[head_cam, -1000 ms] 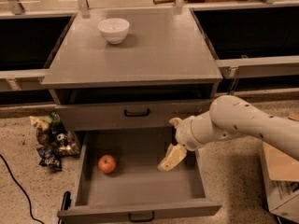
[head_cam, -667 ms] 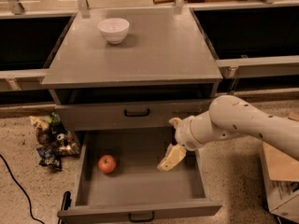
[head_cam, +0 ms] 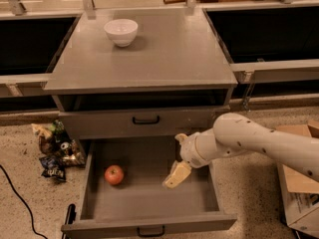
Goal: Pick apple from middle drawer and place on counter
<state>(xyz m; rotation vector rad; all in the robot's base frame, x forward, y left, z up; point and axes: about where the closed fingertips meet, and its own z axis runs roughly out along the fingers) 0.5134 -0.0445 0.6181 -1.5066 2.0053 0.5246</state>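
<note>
Nearest to me is the middle drawer, pulled fully out of the cabinet. It is a wide, deep grey box with tall side walls and a small black loop handle on its front.

The apple lies on the flat floor of this drawer, in the left part, close to the left wall but not touching it. It is small and round, and mostly red, with a yellowish-orange patch on its upper side. Nothing touches it.

The gripper hangs inside the open drawer, right of the middle and tilted down toward the left. It is at about the same depth as the apple but well apart from it. It is pale beige, and it is open. It carries nothing. The white arm reaches in from the right side, over the drawer's right wall.

On the speckled floor, some snack packets lie left of the drawer and a cardboard box stands on the right.

Above the open drawer is a closed drawer front with its own black handle. Farther back the grey counter spreads wide, and a white bowl stands toward the back, a little left of its middle.
</note>
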